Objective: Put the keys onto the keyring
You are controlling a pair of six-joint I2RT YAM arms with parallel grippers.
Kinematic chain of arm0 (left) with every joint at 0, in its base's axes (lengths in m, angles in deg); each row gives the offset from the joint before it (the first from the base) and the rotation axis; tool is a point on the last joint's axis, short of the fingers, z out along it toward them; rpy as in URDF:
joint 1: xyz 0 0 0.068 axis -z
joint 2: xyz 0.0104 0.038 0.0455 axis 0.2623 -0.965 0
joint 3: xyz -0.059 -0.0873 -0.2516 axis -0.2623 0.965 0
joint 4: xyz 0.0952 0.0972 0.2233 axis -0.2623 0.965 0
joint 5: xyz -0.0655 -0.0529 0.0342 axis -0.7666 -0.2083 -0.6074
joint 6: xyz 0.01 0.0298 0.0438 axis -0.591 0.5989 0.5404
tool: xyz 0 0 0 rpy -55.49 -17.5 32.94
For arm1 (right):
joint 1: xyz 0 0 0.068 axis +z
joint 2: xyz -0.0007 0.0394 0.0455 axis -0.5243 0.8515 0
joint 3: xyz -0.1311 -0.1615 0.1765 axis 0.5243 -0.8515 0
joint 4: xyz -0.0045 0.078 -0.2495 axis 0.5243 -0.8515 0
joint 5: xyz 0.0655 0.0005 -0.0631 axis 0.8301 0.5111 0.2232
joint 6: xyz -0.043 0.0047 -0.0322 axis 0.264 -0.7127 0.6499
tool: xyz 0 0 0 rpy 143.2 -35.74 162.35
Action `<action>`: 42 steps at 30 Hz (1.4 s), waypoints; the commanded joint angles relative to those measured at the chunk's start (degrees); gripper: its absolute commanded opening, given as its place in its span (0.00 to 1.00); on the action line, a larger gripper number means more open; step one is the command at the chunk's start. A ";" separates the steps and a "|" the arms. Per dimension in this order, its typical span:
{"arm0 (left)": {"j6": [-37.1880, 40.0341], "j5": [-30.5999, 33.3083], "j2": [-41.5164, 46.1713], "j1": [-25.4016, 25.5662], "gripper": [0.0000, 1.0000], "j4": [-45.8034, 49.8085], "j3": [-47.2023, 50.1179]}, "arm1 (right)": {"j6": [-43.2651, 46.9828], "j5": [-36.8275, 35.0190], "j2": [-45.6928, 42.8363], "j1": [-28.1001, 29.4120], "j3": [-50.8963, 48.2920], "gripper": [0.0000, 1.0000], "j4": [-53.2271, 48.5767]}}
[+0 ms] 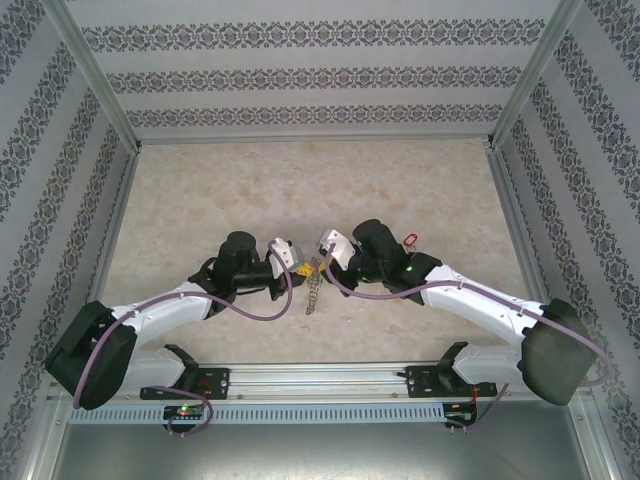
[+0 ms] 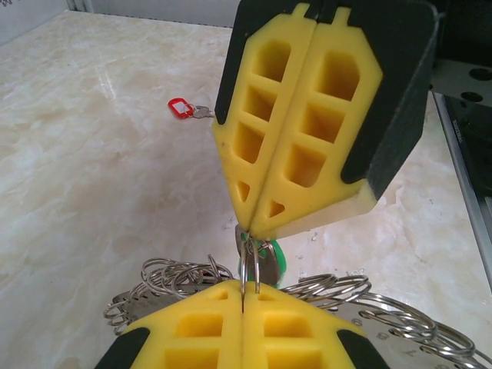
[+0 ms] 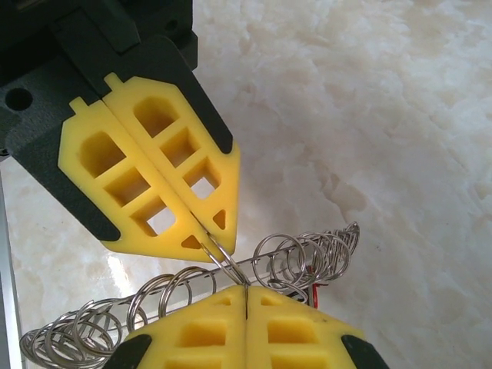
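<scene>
Pinching keyring point(image 3: 304, 257) loop, left end effector point(image 3: 206, 234), right end effector point(image 2: 257, 227) clenched, left wrist view adding green key point(image 2: 270, 260), red key point(image 2: 180, 108)

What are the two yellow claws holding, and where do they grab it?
The left gripper and the right gripper both pinch one small silver ring at opposite edges, with their fingertips. The green key sits right beside it.

A lab test booth: aluminium frame point(image 1: 97, 75), wallpapered walls point(image 1: 310, 70) (patterned).
</scene>
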 commanded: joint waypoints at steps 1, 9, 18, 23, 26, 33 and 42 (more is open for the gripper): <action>-0.23 -0.64 0.76 0.03 0.00 -2.17 0.06 | -0.46 2.54 0.41 -0.03 2.45 0.00 1.09; 0.07 -0.11 1.00 0.03 0.17 0.85 -0.77 | 0.64 3.42 0.08 1.30 4.29 0.00 0.50; 0.12 -1.44 1.02 0.11 0.25 2.35 -2.76 | 1.70 3.12 -0.02 1.82 5.54 0.00 -0.65; -0.10 -2.34 0.61 0.03 0.27 2.25 -3.45 | 1.72 2.84 0.03 2.09 5.58 0.00 -0.69; 0.16 -2.78 0.01 0.15 0.24 2.99 -4.12 | 1.90 2.85 0.06 2.19 5.71 0.00 -0.67; 1.26 -1.23 -0.41 0.14 0.08 5.32 -4.18 | 1.79 0.77 -0.87 2.27 5.02 0.00 -0.69; 1.35 -0.26 -0.74 0.12 0.00 4.83 -3.03 | -2.35 -5.07 -2.04 1.53 1.49 0.00 0.19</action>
